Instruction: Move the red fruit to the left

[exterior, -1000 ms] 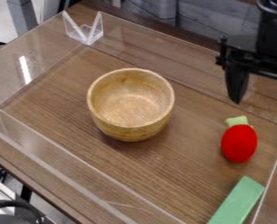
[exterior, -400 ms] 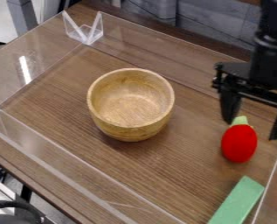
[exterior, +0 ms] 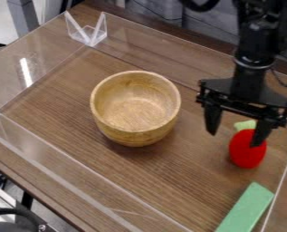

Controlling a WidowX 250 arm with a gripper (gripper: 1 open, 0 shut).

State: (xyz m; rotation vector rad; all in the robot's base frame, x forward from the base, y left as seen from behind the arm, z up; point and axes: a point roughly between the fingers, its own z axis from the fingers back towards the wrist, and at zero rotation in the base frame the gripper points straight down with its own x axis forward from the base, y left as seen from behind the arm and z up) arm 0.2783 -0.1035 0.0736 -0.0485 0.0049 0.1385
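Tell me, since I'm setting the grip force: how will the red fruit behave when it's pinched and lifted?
The red fruit looks glossy, so it may slip between the fingers of the open gripper. Its rounded body could roll or tip if nudged off-centre. It is far smaller than the wooden bowl, so probably light.

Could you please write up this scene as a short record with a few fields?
surface: wooden table inside clear walls
red fruit: red fruit with green top, at the right, lying on its side on the table
pincer: pincer open, pointing down, fingers astride the fruit's top, not yet closed
bowl: wooden bowl, empty, left of the fruit, apart from it
block: light green block, flat, at the near right edge
task state: fruit not yet moved left
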